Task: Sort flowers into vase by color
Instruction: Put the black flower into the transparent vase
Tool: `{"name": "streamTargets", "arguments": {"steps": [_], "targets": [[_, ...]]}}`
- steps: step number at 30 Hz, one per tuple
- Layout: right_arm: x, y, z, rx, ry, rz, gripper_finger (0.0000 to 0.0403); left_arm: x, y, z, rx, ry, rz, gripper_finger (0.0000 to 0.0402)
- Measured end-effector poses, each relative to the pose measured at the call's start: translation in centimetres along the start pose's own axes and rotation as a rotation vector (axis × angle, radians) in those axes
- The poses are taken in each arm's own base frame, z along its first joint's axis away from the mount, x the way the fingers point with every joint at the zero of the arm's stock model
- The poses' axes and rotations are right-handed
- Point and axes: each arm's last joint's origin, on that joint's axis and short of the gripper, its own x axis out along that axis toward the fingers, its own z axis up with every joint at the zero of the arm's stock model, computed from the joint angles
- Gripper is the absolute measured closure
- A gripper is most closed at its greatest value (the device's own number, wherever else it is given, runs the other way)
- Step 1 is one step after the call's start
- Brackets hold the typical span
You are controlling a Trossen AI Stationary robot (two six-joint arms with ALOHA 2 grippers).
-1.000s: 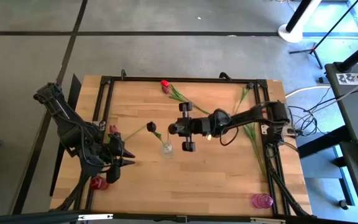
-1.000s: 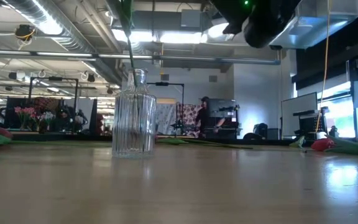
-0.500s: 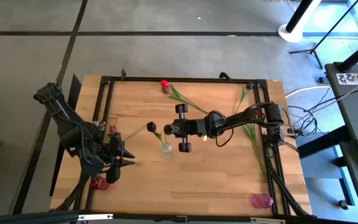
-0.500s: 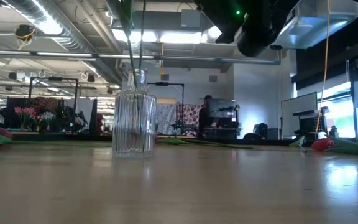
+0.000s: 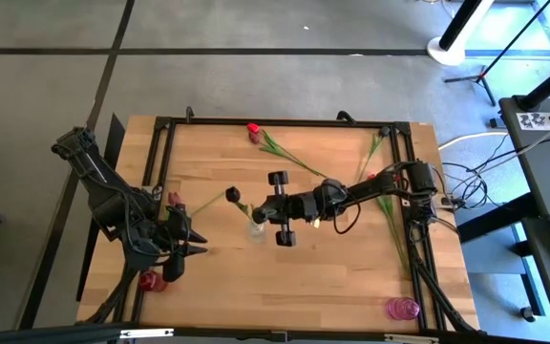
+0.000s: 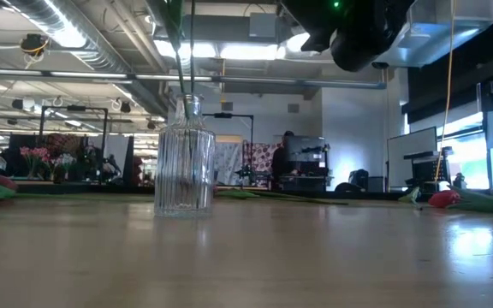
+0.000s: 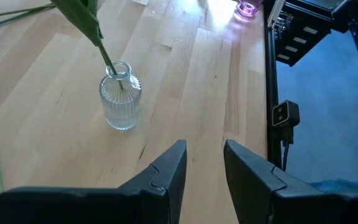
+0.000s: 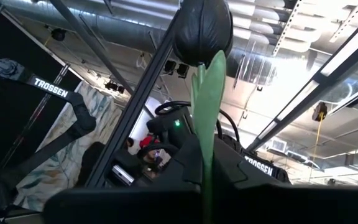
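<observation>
A clear ribbed glass vase (image 5: 256,229) (image 6: 184,158) (image 7: 120,96) stands mid-table. One dark tulip (image 5: 232,194) stands in it by its stem and leans toward the left. My right gripper (image 5: 259,212) hovers just over the vase, shut on a second dark tulip (image 8: 202,28). A red tulip (image 5: 253,129) lies near the far edge, and a pink one (image 5: 173,200) lies by the left arm. My left gripper (image 5: 189,247) (image 7: 204,162) waits open, left of the vase. My right gripper pinches the dark tulip's stem and leaf (image 8: 204,149) a short way below the head, fingers tilted upward and coming from the table's right. The flower is upright and lifted, head above the fingers. Its thin stem (image 6: 192,51) hangs down to the vase's mouth; whether it is inside, I cannot tell.
A small red vase (image 5: 151,280) stands at the near left corner and a pink one (image 5: 402,308) at the near right. Loose green stems (image 5: 388,205) lie along the right rail. A black frame (image 5: 285,122) borders the table.
My right gripper has moved left and toward the near edge, from beside the vase to over it, carrying the dark tulip. In the low view a second thin stem has come to hang over the vase's mouth.
</observation>
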Motion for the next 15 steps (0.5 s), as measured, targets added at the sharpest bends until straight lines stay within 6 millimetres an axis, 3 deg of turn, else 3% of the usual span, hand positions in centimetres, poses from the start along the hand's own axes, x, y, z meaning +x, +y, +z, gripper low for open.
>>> {"name": "streamTargets", "arguments": {"steps": [15], "targets": [[0.6, 2.0, 0.6, -0.040, -0.020, 0.038, 0.0402, 0.0, 0.0, 0.0, 0.002, 0.002, 0.000, 0.0297]]}}
